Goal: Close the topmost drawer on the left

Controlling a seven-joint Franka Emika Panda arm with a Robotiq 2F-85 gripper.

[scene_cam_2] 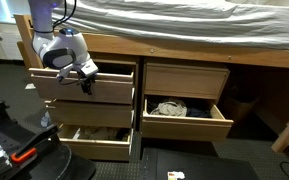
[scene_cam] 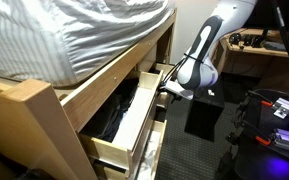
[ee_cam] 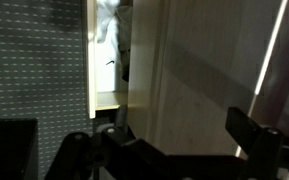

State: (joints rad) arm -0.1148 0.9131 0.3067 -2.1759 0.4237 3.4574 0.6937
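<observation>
The topmost left drawer [scene_cam_2: 102, 88] is a light wood drawer under the bed and stands well pulled out. It also shows in an exterior view [scene_cam: 156, 73]. My gripper [scene_cam_2: 84, 70] sits right at the upper front of this drawer, also visible from the side [scene_cam: 168, 91]. In the wrist view a wood drawer panel [ee_cam: 194, 70] fills the frame close ahead. The dark fingers of the gripper [ee_cam: 164, 150] stand wide apart and hold nothing.
The bottom left drawer [scene_cam_2: 96, 148] is pulled far out with light items inside, and also shows in the side view [scene_cam: 134, 125]. A right-hand drawer [scene_cam_2: 184, 122] is open with clothes. A mattress [scene_cam: 74, 35] lies above. A black box [scene_cam: 204, 118] stands on the floor.
</observation>
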